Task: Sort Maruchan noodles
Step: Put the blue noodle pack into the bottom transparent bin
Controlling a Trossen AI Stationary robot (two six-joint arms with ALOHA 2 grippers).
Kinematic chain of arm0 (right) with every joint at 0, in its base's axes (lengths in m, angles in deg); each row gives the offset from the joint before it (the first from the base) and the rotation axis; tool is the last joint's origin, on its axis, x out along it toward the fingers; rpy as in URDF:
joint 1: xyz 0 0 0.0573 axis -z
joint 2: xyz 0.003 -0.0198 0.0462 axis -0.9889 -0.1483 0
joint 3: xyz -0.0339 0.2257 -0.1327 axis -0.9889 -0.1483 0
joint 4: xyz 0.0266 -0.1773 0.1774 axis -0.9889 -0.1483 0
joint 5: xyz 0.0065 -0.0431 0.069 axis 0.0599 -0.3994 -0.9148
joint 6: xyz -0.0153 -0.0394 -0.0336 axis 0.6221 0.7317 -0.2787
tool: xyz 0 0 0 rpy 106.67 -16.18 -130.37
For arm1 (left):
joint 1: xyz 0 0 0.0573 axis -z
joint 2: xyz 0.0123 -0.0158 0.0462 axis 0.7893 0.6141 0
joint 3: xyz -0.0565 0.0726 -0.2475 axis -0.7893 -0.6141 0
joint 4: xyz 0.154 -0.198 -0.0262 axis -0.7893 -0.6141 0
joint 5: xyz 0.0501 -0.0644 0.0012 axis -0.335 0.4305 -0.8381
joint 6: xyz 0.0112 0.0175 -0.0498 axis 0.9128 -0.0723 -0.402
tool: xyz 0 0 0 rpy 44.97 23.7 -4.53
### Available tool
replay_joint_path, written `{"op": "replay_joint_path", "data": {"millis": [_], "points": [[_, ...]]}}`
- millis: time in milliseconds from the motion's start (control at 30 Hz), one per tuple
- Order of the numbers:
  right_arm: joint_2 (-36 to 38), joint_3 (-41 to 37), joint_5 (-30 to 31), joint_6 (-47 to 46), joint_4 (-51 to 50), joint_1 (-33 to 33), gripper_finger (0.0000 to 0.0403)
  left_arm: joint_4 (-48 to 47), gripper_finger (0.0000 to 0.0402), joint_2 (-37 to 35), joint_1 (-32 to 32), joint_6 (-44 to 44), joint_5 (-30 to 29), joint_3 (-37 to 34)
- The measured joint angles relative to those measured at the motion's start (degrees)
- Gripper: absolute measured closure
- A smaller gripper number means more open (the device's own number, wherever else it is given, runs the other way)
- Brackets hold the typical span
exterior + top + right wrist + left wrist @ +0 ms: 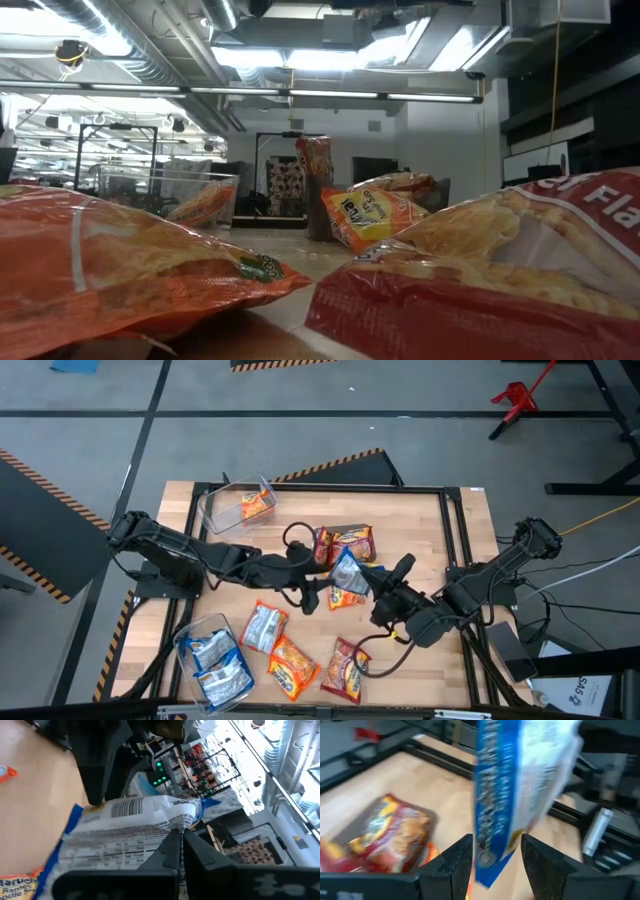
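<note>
A light wooden table (455, 530) carries scattered noodle packets (345, 543). A clear bin (222, 508) with one orange packet sits near the far left corner; another clear bin (186, 643) holding blue-and-white packets sits at the near left corner.

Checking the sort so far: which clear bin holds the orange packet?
The bin at the table's far left corner: one orange packet lies inside. The near-left bin holds blue-and-white packets instead.
</note>
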State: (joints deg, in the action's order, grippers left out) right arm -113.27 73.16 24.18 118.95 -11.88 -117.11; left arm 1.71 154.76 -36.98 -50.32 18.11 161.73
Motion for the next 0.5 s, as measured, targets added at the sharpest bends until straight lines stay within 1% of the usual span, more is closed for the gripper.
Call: {"op": "replay_joint_path", "data": {"millis": [67, 267, 500], "points": [[0.0, 0.0, -1.03, -0.05, 0.65, 0.0, 0.0403, 0.77, 0.024, 0.0, -0.25, 1.7, 2.52, 0.0], [0.0, 0.0, -2.27, -0.05, 2.11, 0.0, 0.0403, 1.47, 0.024, 1.01, -2.25, 3.81, 3.99, -0.07], [0.0, 0.0, -4.14, -0.01, 2.67, 0.0, 0.0403, 7.93, 0.024, 4.44, -4.55, 4.98, 11.52, 0.06]]}}
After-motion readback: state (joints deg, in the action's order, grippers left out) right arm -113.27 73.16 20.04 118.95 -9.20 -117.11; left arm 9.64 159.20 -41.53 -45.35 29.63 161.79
